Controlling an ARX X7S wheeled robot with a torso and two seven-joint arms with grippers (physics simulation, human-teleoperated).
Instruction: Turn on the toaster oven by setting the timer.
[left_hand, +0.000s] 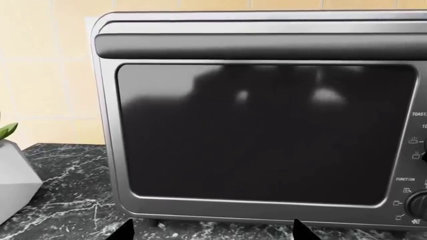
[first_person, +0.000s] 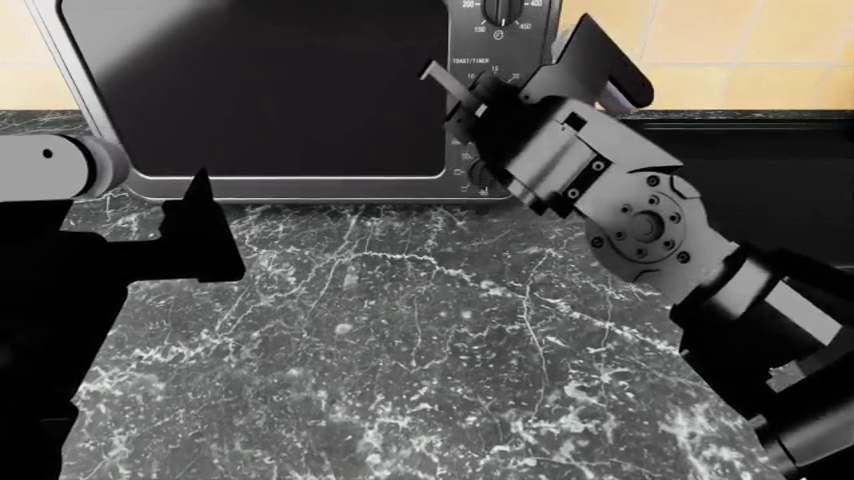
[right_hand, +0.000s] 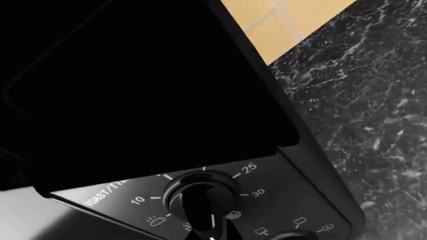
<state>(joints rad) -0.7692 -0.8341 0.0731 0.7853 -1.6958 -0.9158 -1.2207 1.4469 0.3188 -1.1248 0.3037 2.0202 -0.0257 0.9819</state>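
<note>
While our right gripper (first_person: 470, 100) sits closed on the timer knob (right_hand: 198, 196), fingers pinching its ridge | toaster oven (first_person: 267, 90) at 12 o'clock in head view, on dark marble counter (first_person: 400, 340) | our left gripper (first_person: 200, 235) at 9 o'clock, off the oven, fingertips apart, holding nothing | white planter (left_hand: 15, 175) beside oven.

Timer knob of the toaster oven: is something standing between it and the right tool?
Nothing visible does. The right tool is already at the timer knob on the toaster oven control strip, with no object between them.
</note>
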